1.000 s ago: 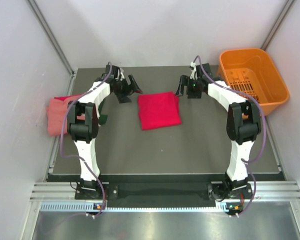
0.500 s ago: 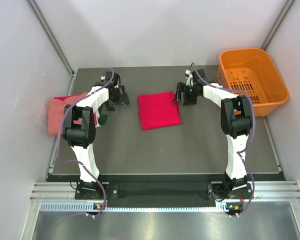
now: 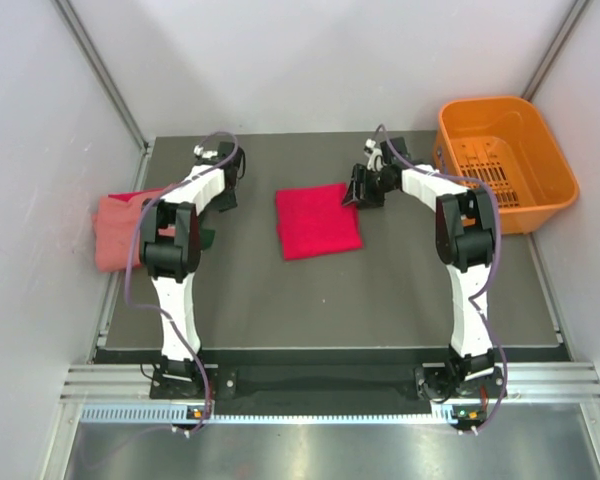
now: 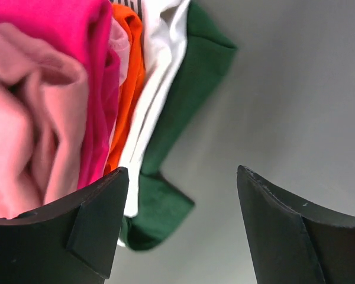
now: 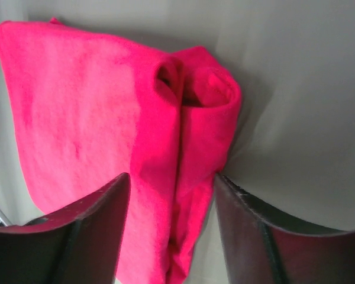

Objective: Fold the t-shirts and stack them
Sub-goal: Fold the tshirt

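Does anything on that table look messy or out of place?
The stack of shirts at the left edge of the table looks untidy, the dark green shirt poking out from it. The red shirt lies folded.

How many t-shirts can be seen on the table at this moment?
6, judging by colour: a folded red shirt in the middle of the table, and five in the left pile: salmon pink, crimson, orange, white, dark green. More may be hidden.

Left arm (image 3: pixel 195 190), right arm (image 3: pixel 427 184): jaws parted
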Motion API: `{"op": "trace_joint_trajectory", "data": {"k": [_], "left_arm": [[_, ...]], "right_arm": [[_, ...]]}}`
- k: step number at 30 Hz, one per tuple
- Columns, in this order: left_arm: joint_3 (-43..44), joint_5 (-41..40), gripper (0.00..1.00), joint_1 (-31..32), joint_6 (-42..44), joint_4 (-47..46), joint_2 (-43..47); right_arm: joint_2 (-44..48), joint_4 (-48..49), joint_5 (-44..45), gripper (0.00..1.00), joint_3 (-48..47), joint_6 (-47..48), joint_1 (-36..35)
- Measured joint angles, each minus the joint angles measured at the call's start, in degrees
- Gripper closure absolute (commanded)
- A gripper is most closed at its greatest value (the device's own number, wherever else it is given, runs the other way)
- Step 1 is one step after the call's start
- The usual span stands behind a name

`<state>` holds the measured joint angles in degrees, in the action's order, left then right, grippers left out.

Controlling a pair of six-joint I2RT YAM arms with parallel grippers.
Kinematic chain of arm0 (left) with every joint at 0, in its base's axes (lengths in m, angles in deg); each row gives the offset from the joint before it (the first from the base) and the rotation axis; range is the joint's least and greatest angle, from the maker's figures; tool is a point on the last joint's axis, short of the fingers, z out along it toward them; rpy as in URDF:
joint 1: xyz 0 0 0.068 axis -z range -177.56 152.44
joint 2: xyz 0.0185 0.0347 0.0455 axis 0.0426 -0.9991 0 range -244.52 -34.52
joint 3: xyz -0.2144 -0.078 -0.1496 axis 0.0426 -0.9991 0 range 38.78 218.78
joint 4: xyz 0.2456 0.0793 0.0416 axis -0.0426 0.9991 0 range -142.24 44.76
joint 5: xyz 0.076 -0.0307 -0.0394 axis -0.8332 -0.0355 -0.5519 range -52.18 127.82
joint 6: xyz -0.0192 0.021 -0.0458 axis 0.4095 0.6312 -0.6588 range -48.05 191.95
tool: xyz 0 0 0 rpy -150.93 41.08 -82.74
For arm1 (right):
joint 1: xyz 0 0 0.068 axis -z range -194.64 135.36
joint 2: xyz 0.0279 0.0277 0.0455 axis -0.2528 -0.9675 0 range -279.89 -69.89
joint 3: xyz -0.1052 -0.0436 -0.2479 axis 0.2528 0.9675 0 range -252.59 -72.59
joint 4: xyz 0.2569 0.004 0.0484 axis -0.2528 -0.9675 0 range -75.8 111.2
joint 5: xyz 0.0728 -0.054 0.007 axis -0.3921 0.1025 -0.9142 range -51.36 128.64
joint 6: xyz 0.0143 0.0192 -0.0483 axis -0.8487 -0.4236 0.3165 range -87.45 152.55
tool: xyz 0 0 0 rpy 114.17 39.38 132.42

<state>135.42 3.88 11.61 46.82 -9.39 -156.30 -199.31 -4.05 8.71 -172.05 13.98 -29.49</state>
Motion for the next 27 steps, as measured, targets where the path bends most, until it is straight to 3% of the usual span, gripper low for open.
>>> {"op": "trace_joint_trajectory", "data": {"k": [2,3,7,10,11,12,19,27], "left_arm": [[0.7,-2.0,0.27,0.0,0.2,0.6,-2.4],[1.0,-2.8,0.29,0.0,0.4,0.9,-3.6],[3.1,-6.3,0.43,0.0,0.9,1.7,-6.0],[3.7,-7.5,0.68,-0.2,0.8,2.3,-7.0],[3.7,-7.5,0.89,-0.3,0.8,2.7,-7.4],[3.7,-7.5,1.0,-0.5,0.7,3.1,-7.6],[3.2,-6.2,1.0,0.5,0.7,3.4,-7.7],[2.6,-8.1,1.0,6.8,0.2,5.2,-7.4]], "right_arm": [[-0.3,-0.1,-0.2,0.54,0.0,0.0,0.0],[-0.4,-0.2,-0.2,0.64,0.0,0.0,0.0],[-0.5,-0.9,-0.1,0.78,0.0,0.2,0.0],[-0.5,-0.8,-0.2,0.91,0.3,0.2,0.0],[-0.4,-0.7,-0.1,0.99,0.6,0.1,0.0],[-0.3,-0.6,-0.1,1.0,1.0,0.2,0.0],[1.4,0.4,-0.2,1.0,4.2,0.0,0.7],[7.4,-0.1,-0.2,1.0,12.0,0.1,3.4]]}}
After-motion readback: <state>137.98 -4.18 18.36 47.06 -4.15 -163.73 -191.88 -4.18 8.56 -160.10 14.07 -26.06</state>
